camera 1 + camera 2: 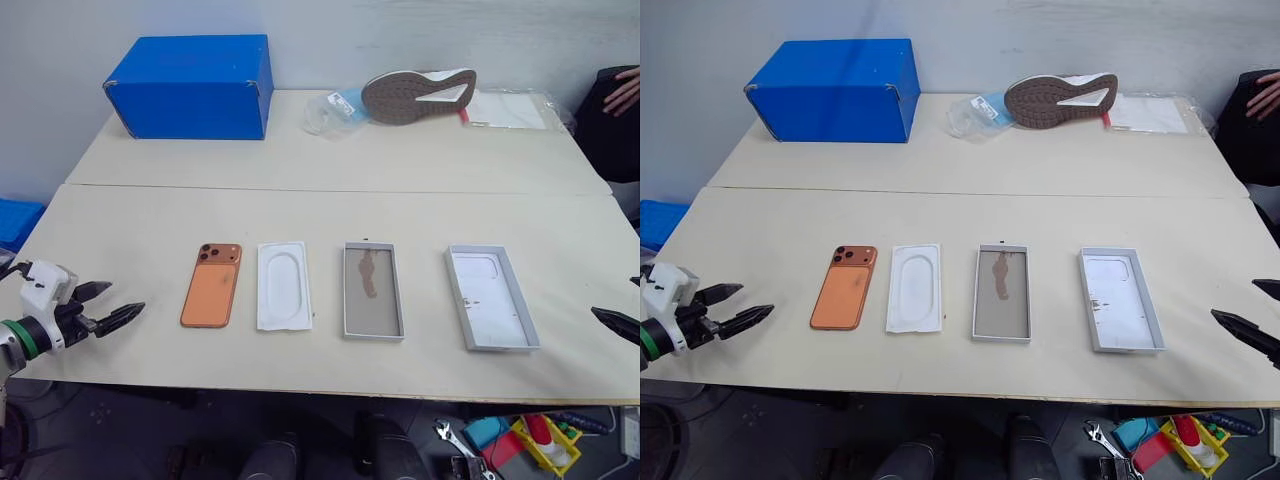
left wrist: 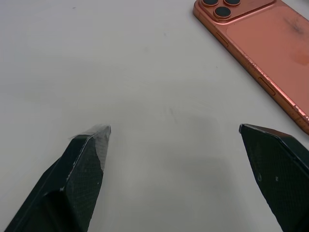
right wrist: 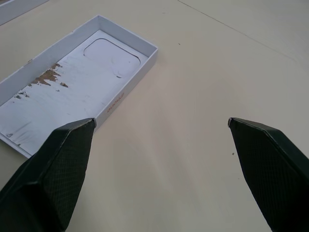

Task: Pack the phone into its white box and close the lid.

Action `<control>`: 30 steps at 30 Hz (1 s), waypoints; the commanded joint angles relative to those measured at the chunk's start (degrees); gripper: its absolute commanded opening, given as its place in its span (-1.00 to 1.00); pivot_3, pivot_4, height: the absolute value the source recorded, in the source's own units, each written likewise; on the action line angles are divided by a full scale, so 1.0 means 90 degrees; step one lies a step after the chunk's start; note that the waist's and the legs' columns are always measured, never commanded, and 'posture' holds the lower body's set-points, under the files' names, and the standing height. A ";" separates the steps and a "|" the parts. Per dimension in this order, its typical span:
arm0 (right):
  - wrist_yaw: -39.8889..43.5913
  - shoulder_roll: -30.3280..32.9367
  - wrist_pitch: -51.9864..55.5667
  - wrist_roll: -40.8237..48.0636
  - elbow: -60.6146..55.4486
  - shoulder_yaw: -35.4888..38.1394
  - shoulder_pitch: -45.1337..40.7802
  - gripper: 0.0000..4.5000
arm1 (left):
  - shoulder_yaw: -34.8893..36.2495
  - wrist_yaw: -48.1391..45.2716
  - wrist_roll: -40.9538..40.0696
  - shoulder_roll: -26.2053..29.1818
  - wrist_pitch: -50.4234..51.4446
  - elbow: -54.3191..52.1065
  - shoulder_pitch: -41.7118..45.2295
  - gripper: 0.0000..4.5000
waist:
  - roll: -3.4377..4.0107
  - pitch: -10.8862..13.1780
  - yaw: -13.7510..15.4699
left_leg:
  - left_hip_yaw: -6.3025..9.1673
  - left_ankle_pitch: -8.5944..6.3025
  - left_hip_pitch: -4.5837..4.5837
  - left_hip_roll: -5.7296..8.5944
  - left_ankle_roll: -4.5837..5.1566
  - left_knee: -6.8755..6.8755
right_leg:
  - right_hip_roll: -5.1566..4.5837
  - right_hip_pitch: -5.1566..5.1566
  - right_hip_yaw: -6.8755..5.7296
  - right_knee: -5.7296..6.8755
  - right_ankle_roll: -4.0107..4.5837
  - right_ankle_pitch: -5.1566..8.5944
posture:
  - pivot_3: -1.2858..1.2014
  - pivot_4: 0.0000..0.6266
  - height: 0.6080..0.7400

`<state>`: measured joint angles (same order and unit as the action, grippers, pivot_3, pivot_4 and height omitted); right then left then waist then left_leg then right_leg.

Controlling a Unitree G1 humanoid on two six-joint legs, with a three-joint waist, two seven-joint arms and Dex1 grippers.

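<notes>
The orange-copper phone [image 1: 211,284] lies back up on the table, its camera block at the far end. To its right sits a white insert [image 1: 283,285] with an oval recess, then the white box [image 1: 372,290] with its tan floor, then the lid [image 1: 491,297], inside up with an embossed camera outline. My left gripper [image 1: 108,305] hovers open at the table's front left, a short way left of the phone [image 2: 260,48]. At the table's right edge my right gripper [image 1: 1252,312] stands open, right of the lid [image 3: 72,82]. Nothing is held.
A blue box [image 1: 192,86] stands at the back left. A shoe [image 1: 418,95] lies sole up on plastic wrap at the back, next to a clear bag [image 1: 508,110]. A person's hand [image 1: 625,90] shows at the far right. Tools lie on the floor below the front edge.
</notes>
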<state>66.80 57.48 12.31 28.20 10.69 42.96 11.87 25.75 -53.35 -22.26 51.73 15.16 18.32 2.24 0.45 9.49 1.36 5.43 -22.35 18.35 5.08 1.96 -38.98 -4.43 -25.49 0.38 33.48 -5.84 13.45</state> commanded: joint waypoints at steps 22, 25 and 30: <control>-0.0005 0.0090 0.0136 -0.0005 -0.0309 0.0142 -0.0025 1.00 | 0.0114 0.0019 -0.0047 0.0058 0.0349 -0.0347 -0.0129 0.99 | 0.0000 0.0000 0.0000 | 0.0000 0.0000 0.0001 0.0000 0.0000 0.0000 | 0.0000 0.0000 0.0000 -0.0001 0.0000 0.0000 | 0.03 -0.52 1.00; 0.0003 0.0094 0.0129 -0.0020 -0.0321 0.0156 0.0004 1.00 | 0.0082 0.0004 -0.0030 0.0057 0.0334 -0.0309 -0.0078 0.99 | 0.0000 0.0000 0.0000 | 0.0000 0.0000 0.0001 0.0000 0.0000 0.0000 | 0.0000 0.0000 0.0000 0.0000 0.0000 0.0000 | 0.03 -0.52 1.00; 0.0017 0.0093 0.0115 -0.0042 -0.0335 0.0180 0.0026 1.00 | 0.0041 -0.0017 -0.0014 0.0037 0.0344 -0.0297 -0.0025 0.99 | 0.0000 0.0000 0.0001 | 0.0000 0.0000 0.0001 0.0000 0.0000 0.0000 | 0.0000 0.0000 0.0000 -0.0001 0.0000 0.0000 | 0.03 -0.52 1.00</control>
<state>66.80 57.49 13.73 27.66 9.09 42.96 12.02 25.76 -53.32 -22.39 51.67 18.71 16.07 1.63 0.45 9.50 1.36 5.43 -22.35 18.35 5.08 1.96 -38.98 -4.43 -25.50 0.38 33.47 -5.85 13.45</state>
